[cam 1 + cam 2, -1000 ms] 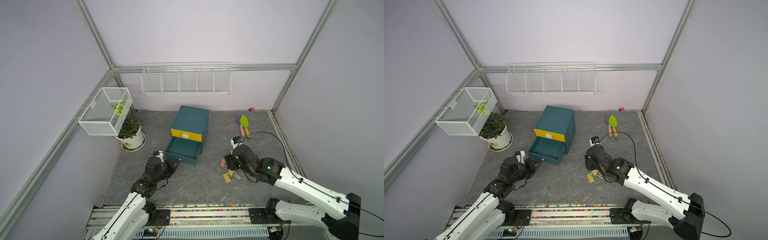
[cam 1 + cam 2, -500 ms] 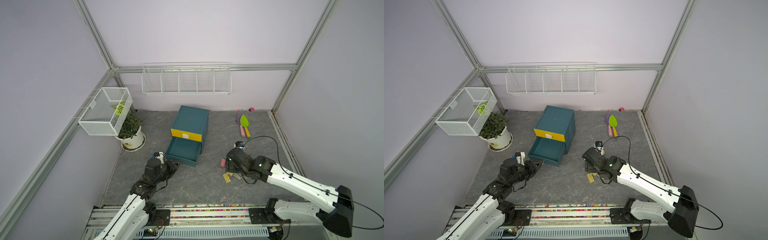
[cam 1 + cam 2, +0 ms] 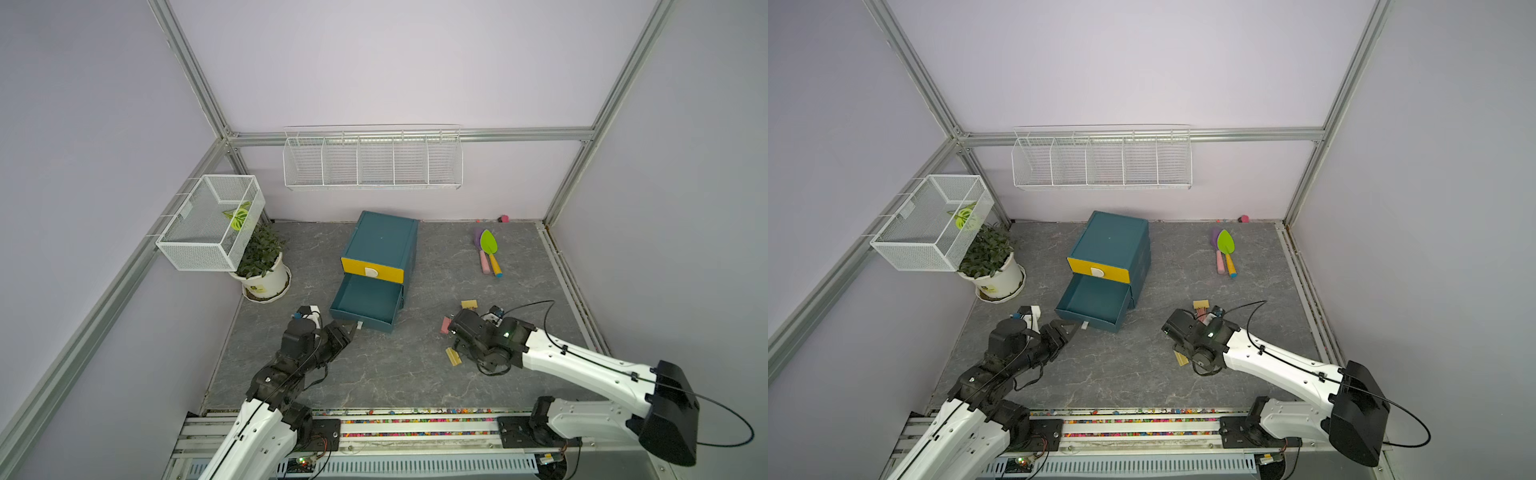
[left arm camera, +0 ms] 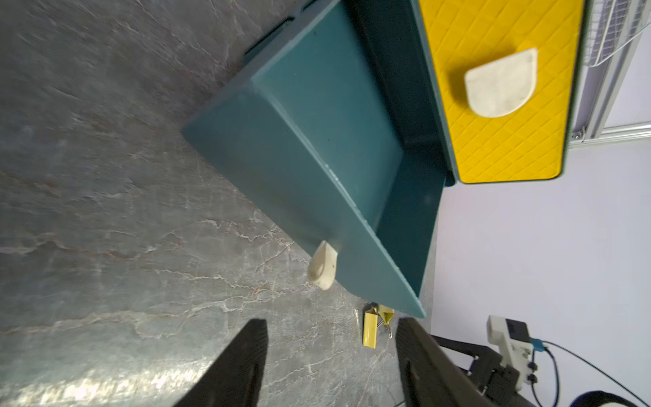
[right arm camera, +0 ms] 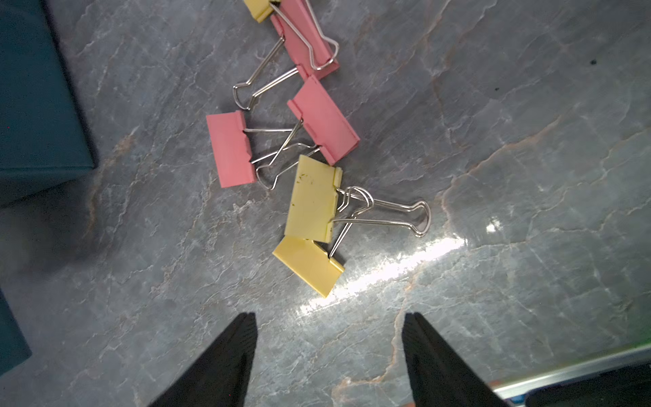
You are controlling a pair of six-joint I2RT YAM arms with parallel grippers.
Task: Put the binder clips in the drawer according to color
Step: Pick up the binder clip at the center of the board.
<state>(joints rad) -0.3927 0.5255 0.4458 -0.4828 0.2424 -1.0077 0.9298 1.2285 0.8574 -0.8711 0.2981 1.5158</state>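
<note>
Right tool (image 5: 329,317) hangs released over the binder clips (image 5: 311,199), lower right of centre in both top views; pinch the nearest yellow clip (image 5: 308,266) squarely, as handles seem tangled.

The 2 top views look down from high on the side the cabinet (image 3: 380,245) faces, taking in the whole floor (image 3: 395,374) with the cabinet distant and central. Left wrist view: close on the cabinet's open drawer (image 4: 327,141). Right wrist view: close, looking down on binder clips (image 5: 311,199) beside the cabinet. The top views cover both patches.

L jaws now apart.
</note>
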